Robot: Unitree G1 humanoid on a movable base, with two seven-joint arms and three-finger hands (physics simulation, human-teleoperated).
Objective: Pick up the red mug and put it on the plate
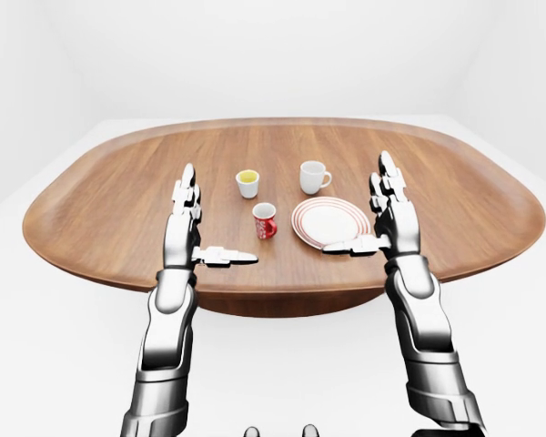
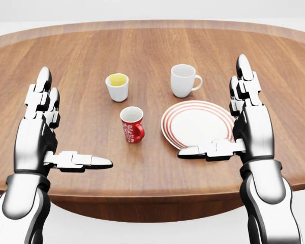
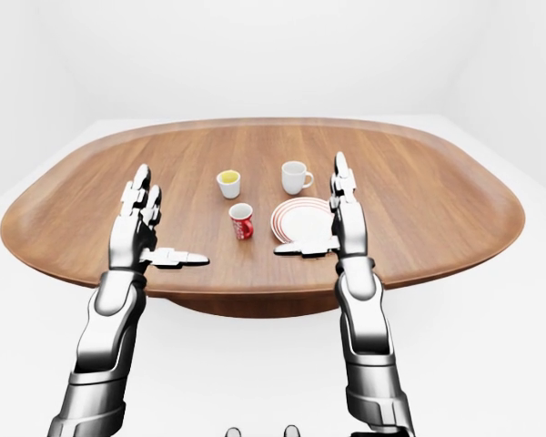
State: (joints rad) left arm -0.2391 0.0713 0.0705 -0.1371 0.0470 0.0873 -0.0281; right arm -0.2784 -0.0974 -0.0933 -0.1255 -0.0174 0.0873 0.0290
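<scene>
Both arms nearest, rising from the bottom of the head view. Left hand (image 2: 40,132) raised over the near edge of the bench (image 2: 142,46), fingers straight and spread, thumb jutting toward the middle, gripping nothing. Right hand (image 2: 244,122) the same: flat, open, empty, thumb reaching over the near rim of the plate (image 2: 193,122).

Red mug (image 2: 131,124) upright on the bench between the 2 hands, handle turned to the view's right, just left of the plate and apart from it. Beyond it, toward the top of the view, a small white cup with yellow inside (image 2: 117,86) and a white mug (image 2: 183,80), both upright. Plate bare, red rings round its rim.

Nothing grasped yet; mug not on the plate.

Risks from here, as judgement only:
- Approach from the right likely to catch the handle and spin or tip the mug.
- Right thumb hanging over the plate rim, so a careless drop could nudge the plate.
- Overreach past the mug could knock the white cup.
- Loose 3-finger grip on a smooth round wall could let the mug slip mid-carry.
</scene>
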